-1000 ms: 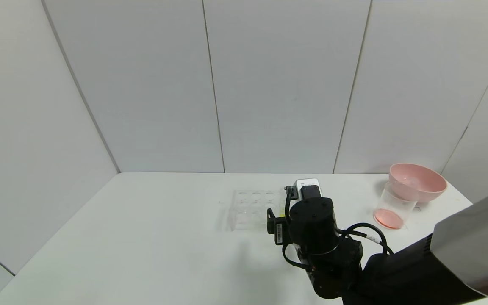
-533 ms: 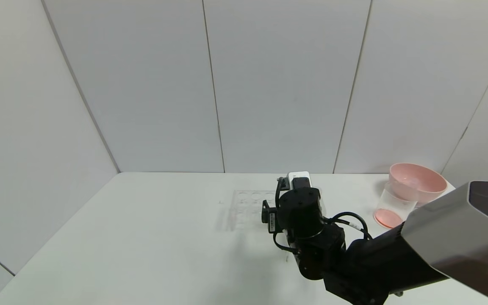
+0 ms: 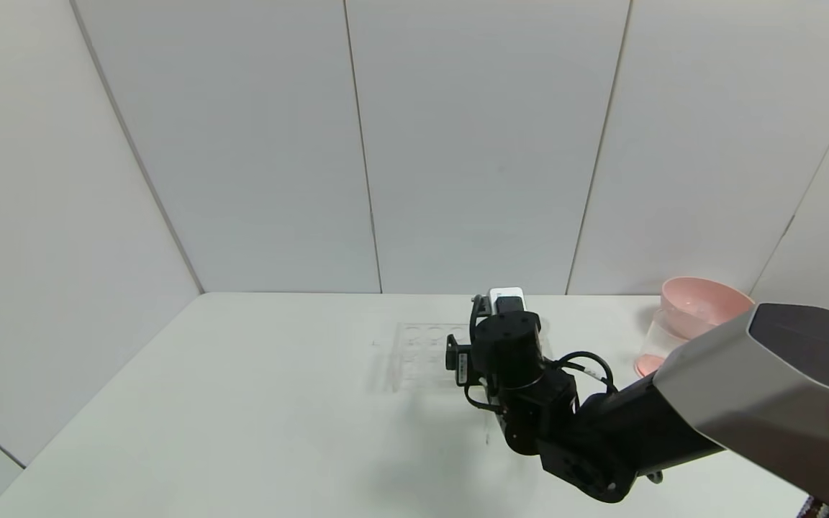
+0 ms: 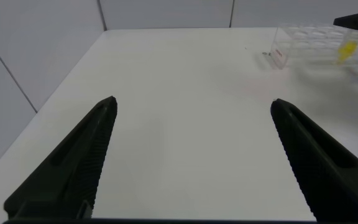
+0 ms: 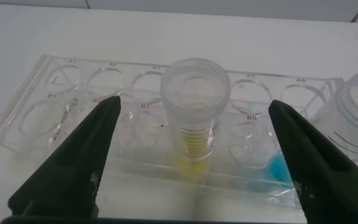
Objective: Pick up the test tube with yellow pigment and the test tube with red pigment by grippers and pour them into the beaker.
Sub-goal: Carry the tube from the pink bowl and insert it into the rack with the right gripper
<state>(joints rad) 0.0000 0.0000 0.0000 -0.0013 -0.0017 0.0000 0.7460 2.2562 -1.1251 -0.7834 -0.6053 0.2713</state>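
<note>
Right gripper (image 5: pixel 191 162): jaws spread wide, holding nothing, poised over the clear tube rack (image 5: pixel 55 106), the test tube with yellow pigment (image 5: pixel 194 109) standing upright between its untouching fingers (image 5: pixel 73 162).

The test tube with yellow pigment (image 5: pixel 194 115) is a clear graduated tube with an open round mouth and a yellow-tinted bottom, standing upright in a clear rack. The beaker (image 3: pixel 653 347), a clear straight-walled cup with a reddish-pink bottom, stands upright at about 2 o'clock on the worktop, partly hidden. The test tube with red pigment cannot be made out.
</note>
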